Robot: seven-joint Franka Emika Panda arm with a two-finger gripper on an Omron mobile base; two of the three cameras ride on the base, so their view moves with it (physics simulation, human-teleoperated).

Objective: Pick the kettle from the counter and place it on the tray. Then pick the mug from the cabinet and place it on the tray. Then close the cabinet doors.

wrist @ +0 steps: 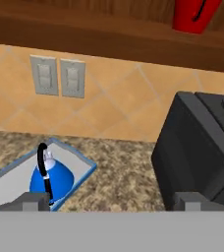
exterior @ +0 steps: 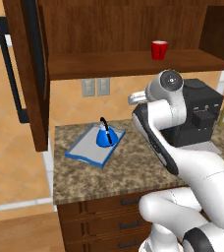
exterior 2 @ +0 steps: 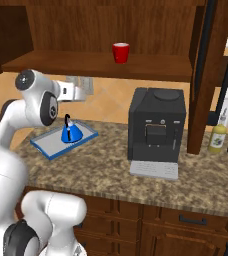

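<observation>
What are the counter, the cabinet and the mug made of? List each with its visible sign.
Counter: looks like polished granite, speckled brown and tan.
Cabinet: dark wood, by its grain streaks.
Mug: smooth plain red, perhaps ceramic or plastic; cannot tell which.

Glossy blue kettle (exterior: 104, 137), speckled granite counter (exterior: 133, 167), dark grained wood cabinet (exterior: 119, 29).

Granite counter (exterior: 133, 170) bearing tray (exterior: 87, 149), coffee machine (exterior 2: 157, 126), two bottles (exterior 2: 217, 137)
</observation>
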